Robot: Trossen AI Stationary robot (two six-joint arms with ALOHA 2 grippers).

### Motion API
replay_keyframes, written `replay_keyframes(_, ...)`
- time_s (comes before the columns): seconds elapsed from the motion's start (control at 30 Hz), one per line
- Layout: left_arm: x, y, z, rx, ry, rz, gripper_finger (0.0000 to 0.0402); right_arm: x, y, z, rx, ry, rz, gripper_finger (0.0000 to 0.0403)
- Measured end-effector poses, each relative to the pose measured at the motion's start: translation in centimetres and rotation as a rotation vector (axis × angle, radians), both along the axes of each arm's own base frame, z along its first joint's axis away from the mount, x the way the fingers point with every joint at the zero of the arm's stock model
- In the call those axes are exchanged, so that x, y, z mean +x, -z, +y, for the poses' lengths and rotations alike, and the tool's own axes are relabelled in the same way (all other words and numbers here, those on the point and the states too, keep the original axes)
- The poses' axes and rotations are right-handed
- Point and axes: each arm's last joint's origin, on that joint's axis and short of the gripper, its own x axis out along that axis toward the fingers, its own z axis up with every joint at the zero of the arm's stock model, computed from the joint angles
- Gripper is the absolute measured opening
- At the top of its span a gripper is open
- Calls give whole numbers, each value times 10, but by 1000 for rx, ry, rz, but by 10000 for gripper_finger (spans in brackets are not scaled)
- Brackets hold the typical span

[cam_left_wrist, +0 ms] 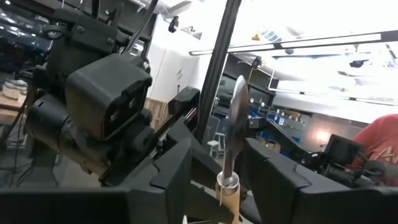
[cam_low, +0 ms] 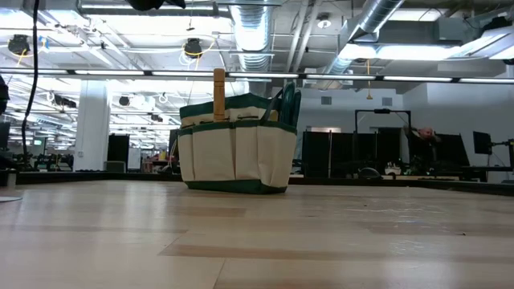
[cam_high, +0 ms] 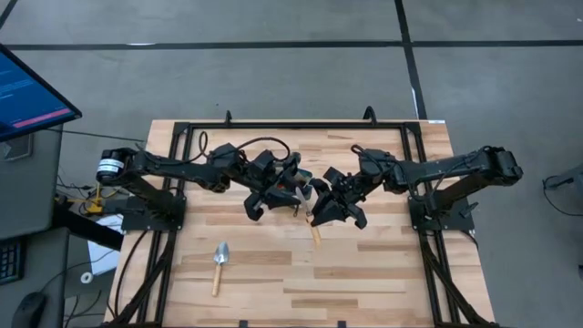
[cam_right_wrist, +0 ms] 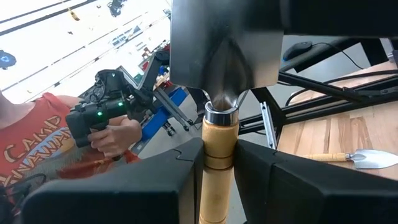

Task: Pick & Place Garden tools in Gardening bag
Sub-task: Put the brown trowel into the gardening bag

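Note:
My right gripper [cam_high: 330, 208] is shut on a trowel [cam_right_wrist: 219, 74] with a silver blade and a wooden handle, held high over the middle of the table. My left gripper [cam_left_wrist: 216, 183] is open. Its fingers [cam_left_wrist: 168, 180] stand on either side of a trowel's ferrule and upper handle [cam_left_wrist: 227, 186], and a gap shows on one side. The beige and green gardening bag [cam_low: 237, 152] stands on the table with a wooden handle [cam_low: 218, 92] sticking up out of it. In the high view the arms hide most of the bag. Another trowel [cam_high: 219, 264] lies flat near the front left. My right gripper pinches the trowel's wooden handle just below the metal ferrule [cam_right_wrist: 217, 155] between its two fingers, which lie across the handle and come from the table's right. The trowel is lifted clear. The handle's free end [cam_high: 316, 234] sticks out toward the near edge.
A black frame [cam_high: 273, 125] runs around the tabletop. A monitor [cam_high: 27, 96] stands off the far left corner. A person in an orange shirt [cam_right_wrist: 37, 143] at the near side of the table holds a dark device with green lights [cam_right_wrist: 99, 121]. Bare wood lies near the front right [cam_high: 383, 282].

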Motion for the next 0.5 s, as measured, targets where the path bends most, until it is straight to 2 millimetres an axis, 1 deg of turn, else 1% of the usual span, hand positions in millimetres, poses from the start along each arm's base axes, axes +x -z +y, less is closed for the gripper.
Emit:
replay_keyframes(0.2, 6, 6, 0, 1, 2, 14, 96, 0, 0, -2, 6, 2, 6, 55)
replay_keyframes(0.27, 9, 8, 0, 5, 6, 17, 71, 0, 0, -2, 13, -1, 14, 55)
replay_keyframes(0.37, 11, 10, 0, 10, 8, 15, 21, 0, 1, -1, 13, -5, 28, 55)
replay_keyframes(0.4, 11, 10, -1, 17, 9, 16, 12, 0, 2, -1, 15, -10, 38, 55)
replay_keyframes(0.5, 11, 10, -1, 48, -8, -2, 8, -1, 3, -1, 14, -11, 49, 55)
